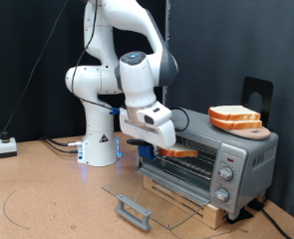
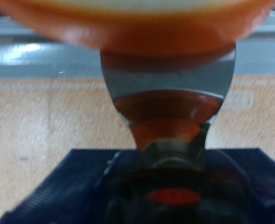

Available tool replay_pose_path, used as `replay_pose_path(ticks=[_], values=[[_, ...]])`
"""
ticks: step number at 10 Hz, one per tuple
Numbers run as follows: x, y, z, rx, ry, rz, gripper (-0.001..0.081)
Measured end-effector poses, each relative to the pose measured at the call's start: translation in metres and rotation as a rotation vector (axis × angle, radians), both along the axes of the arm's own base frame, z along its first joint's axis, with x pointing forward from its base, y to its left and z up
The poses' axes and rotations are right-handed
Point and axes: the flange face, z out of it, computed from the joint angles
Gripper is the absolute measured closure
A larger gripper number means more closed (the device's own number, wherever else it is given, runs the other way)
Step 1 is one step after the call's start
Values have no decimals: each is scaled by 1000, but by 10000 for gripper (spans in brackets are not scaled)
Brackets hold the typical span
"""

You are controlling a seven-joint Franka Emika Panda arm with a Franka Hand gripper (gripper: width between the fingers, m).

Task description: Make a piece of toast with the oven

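The oven (image 1: 222, 159) stands at the exterior view's right, its glass door (image 1: 151, 199) folded down flat with the grey bar handle (image 1: 134, 210) nearest the camera. My gripper (image 1: 162, 147) is at the oven's open mouth, shut on the grip of a spatula that carries the piece of toast (image 1: 178, 152), held flat just above the wire rack. In the wrist view the toast's orange-brown crust (image 2: 137, 28) fills the frame's upper part, and the spatula's metal blade lies under it.
A piled stack of similar slices (image 1: 234, 119) lies on a wooden board on top of the oven. The oven's two knobs (image 1: 224, 177) face front right. A small white box (image 1: 5, 146) and cables lie at the table's left. A black stand (image 1: 258, 93) rises behind the oven.
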Motion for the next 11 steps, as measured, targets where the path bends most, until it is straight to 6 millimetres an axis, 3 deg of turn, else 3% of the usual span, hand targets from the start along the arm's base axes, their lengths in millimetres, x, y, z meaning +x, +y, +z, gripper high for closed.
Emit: replay_pose_path(ticks=[6,11], values=[[-2,-37,-2,-12,7,-45,395],[-1,-35,1,20,-1,-51,395]])
